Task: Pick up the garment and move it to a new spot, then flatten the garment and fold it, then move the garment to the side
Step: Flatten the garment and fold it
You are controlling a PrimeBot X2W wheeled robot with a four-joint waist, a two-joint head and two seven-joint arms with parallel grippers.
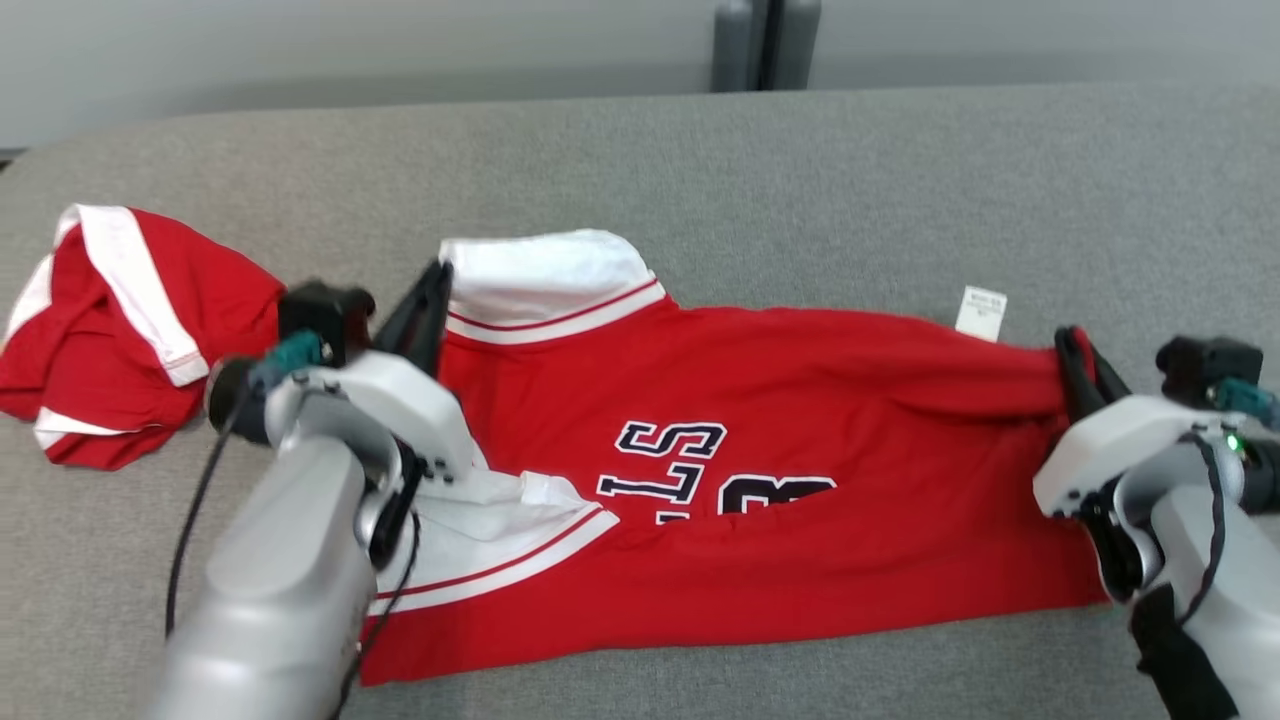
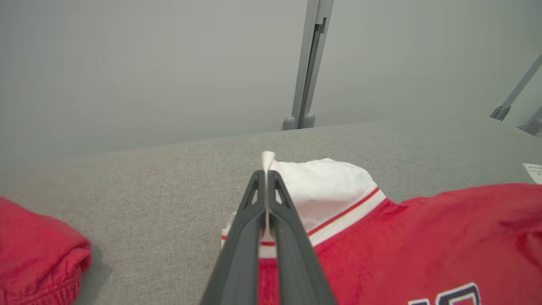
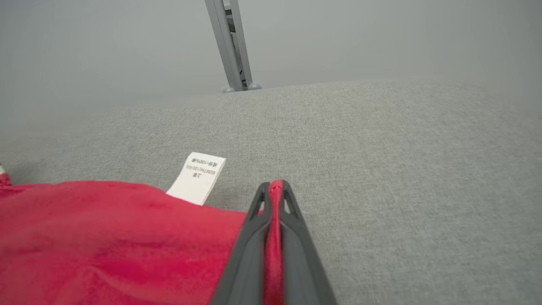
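Your left jaws are clamped on the white end of the garment (image 1: 800, 420), your right jaws on its red end; it lies stretched between them on the grey fabric surface (image 1: 700, 160).

The red cloth jersey (image 1: 800, 400) has white sleeves (image 1: 545, 265) edged with red stripes and navy, white-outlined letters (image 1: 670, 440); the grey fabric-covered desk (image 1: 700, 160) is plain.

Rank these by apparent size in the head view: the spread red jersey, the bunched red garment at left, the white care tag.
1. spread red jersey, clearly largest
2. bunched red garment, crumpled, so only its heap is ranked
3. white care tag, smallest
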